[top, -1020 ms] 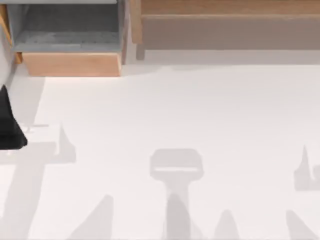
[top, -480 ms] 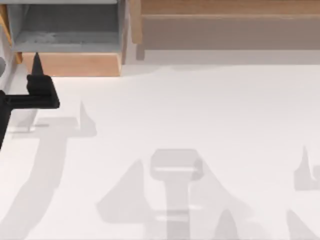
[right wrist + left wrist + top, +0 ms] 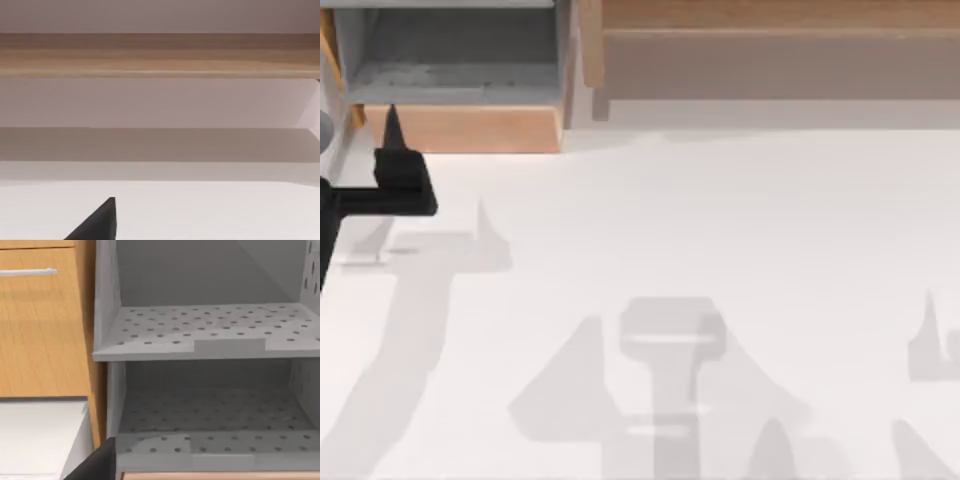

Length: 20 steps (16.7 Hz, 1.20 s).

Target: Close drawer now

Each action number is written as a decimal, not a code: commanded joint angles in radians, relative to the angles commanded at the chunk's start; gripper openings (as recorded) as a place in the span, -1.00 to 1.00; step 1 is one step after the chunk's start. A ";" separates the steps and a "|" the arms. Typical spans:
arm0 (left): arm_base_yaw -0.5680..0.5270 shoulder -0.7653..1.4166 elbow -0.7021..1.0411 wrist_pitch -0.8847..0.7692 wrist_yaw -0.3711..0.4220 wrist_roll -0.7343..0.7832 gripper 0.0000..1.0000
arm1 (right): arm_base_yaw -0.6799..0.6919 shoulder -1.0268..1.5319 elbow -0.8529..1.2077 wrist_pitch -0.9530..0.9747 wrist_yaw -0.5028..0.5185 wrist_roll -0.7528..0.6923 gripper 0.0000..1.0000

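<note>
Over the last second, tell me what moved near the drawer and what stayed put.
The left pincer came in from the table's left edge and swung up toward the drawer. It now sits just before the left end of the light wooden front panel. Over the last half second it barely shifted. It has taken hold of nothing. The drawer is open as before, and the wide wooden ledge has not moved.

Drawer [image 3: 460, 128] back and left arm [image 3: 340, 205] cropped by frame edges.
</note>
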 joint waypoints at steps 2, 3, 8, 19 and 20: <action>0.053 0.045 -0.006 0.032 0.045 0.069 1.00 | 0.000 0.000 0.000 0.000 0.000 0.000 1.00; 0.088 0.076 -0.010 0.054 0.077 0.115 1.00 | 0.000 0.000 0.000 0.000 0.000 0.000 1.00; 0.322 0.295 -0.030 0.217 0.305 0.435 1.00 | 0.000 0.000 0.000 0.000 0.000 0.000 1.00; 0.863 0.858 0.043 0.708 0.889 1.289 1.00 | 0.000 0.000 0.000 0.000 0.000 0.000 1.00; 0.897 0.895 0.060 0.747 0.927 1.350 1.00 | 0.000 0.000 0.000 0.000 0.000 0.000 1.00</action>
